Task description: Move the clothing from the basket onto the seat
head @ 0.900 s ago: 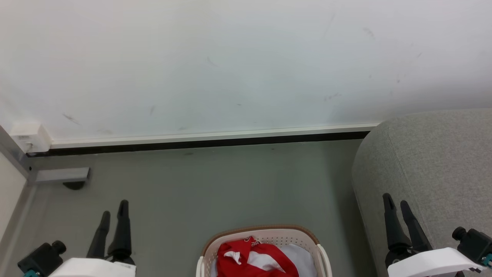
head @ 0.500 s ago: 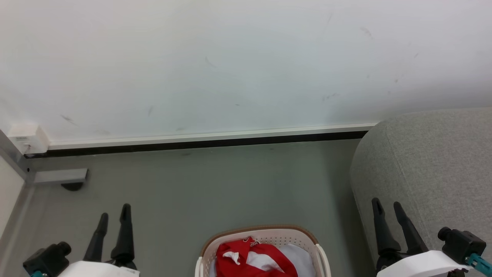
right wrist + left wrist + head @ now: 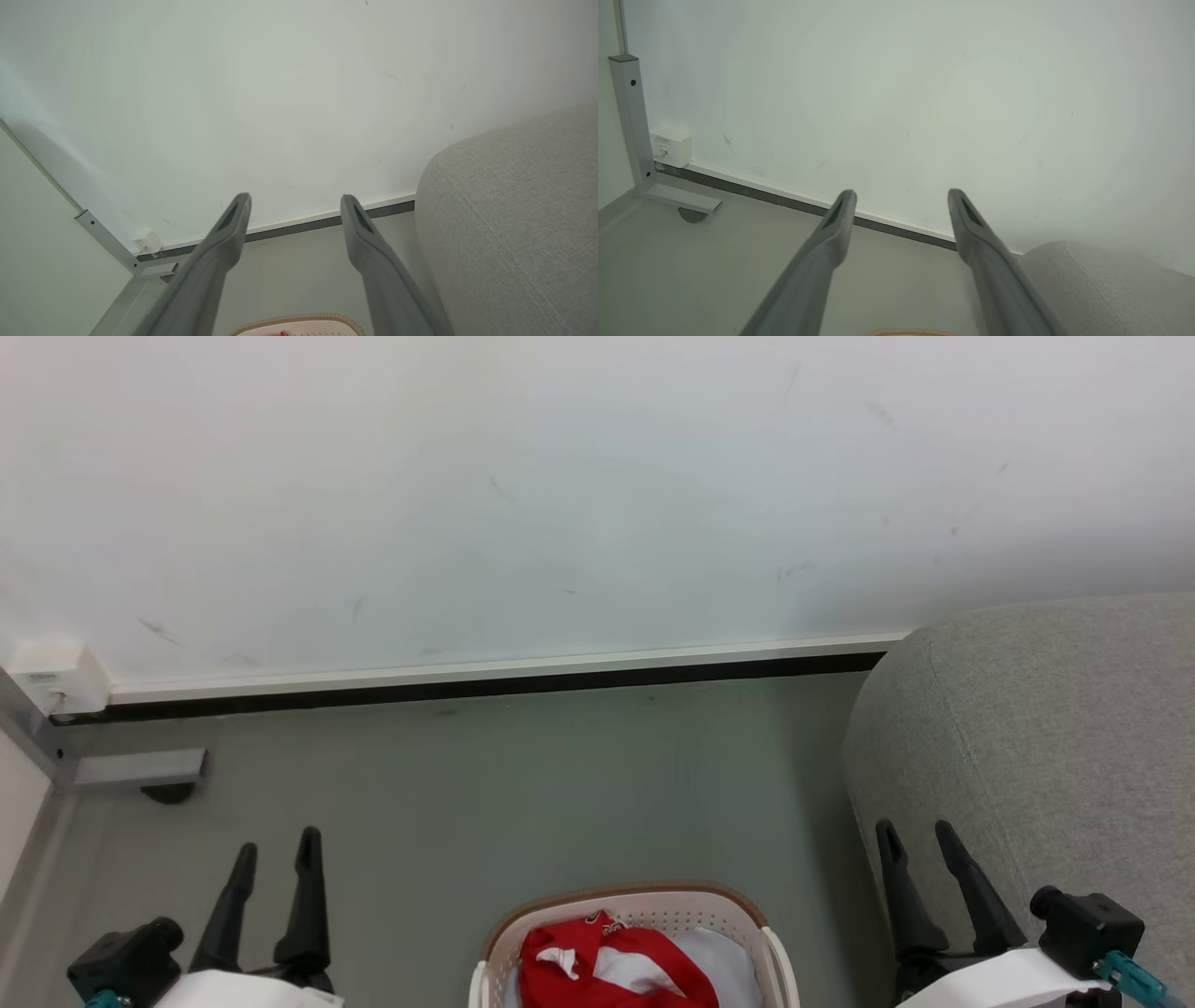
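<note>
Ready to reach in — nothing lifted yet.
The left gripper (image 3: 277, 847) hangs spread; the bright red, white-trimmed fabric clothing (image 3: 607, 963) lies bunched in the cream-white perforated plastic basket (image 3: 616, 894), perhaps over a pale garment (image 3: 724, 957). The right gripper (image 3: 915, 831), spread too, hangs by the light grey upholstered seat (image 3: 1046, 728) — better to dip onto the red crest, pinching deep.

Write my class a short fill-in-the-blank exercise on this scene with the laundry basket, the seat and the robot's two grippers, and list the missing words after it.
1. The clothing lying in the basket is bright ____ with white.
2. The grey seat stands on the robot's ____ side of the basket.
3. The left gripper and the right gripper hold nothing, and the jaws of both are ____.

Missing words: red; right; open.
</note>
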### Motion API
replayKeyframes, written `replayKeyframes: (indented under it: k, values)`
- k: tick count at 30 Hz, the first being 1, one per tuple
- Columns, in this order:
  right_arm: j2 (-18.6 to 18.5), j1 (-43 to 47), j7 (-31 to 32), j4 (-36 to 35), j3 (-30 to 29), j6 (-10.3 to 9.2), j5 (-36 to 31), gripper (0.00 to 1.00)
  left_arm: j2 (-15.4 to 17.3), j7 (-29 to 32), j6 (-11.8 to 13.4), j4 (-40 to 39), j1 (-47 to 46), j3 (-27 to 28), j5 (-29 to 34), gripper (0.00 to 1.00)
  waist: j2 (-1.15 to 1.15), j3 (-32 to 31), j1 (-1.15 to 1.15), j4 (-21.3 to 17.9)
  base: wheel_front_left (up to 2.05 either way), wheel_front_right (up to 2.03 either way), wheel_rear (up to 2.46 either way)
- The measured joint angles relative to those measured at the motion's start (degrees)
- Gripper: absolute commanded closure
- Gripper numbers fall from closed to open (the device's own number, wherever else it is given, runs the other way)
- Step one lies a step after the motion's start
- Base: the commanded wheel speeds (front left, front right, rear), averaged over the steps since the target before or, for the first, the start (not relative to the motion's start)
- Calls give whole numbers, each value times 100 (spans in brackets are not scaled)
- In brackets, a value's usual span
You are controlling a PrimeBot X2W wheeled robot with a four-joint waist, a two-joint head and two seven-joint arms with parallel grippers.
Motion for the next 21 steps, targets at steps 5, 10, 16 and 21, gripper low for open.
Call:
replayKeyframes:
  k: [5, 10, 16, 21]
  values:
    - [-3, -4, -57, -7, 65, 0, -257, 0, 2, -57, -16, -49, 6, 10, 280, 0, 0, 9, 0, -21, 0, 0, 0]
    - [-8, -6, -151, -32, 109, 0, -505, 0, 2, -153, -23, -91, 22, 10, 587, 0, 0, 11, 0, -42, 0, 0, 0]
    - [-9, -7, -224, -55, 162, 0, -753, 0, 1, -231, -34, -111, 40, 43, 893, 0, 0, 6, 0, -78, 0, 0, 0]
    - [-10, -9, -286, -66, 200, 0, -964, 0, -13, -290, -41, -114, 40, 59, 1135, 0, 0, 2, 0, -101, 0, 0, 0]
